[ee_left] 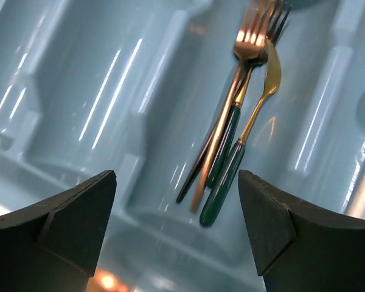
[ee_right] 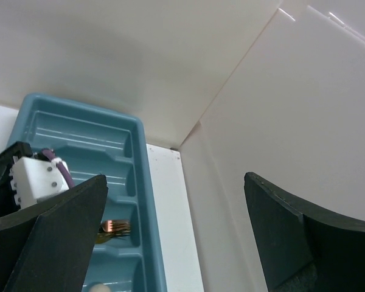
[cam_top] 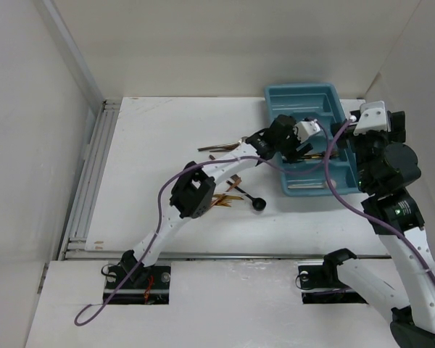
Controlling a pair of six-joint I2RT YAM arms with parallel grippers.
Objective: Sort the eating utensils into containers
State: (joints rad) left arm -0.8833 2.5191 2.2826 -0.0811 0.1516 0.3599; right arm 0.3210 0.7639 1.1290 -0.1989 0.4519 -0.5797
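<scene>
Just ahead of the open, empty left claw (ee_left: 176, 182), a few slim metal forks (ee_left: 231, 128) and a knife, copper, gold and green-handled, lie together in one long groove of the glossy teal plastic tray (ee_left: 79, 91). Behind this claw, several utensils (cam_top: 228, 196) and a black round-headed spoon (cam_top: 258, 205) wait unsorted on the table (cam_top: 152, 145). The right claw (ee_right: 176, 194) is open and empty too.

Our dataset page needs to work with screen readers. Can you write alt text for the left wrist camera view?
Several forks lie together in one long compartment of a teal cutlery tray: one copper, one black and one green-handled, beside a gold knife with a dark green handle. The left gripper hangs open above them, holding nothing; a pale utensil shows in the next compartment at right.
</scene>
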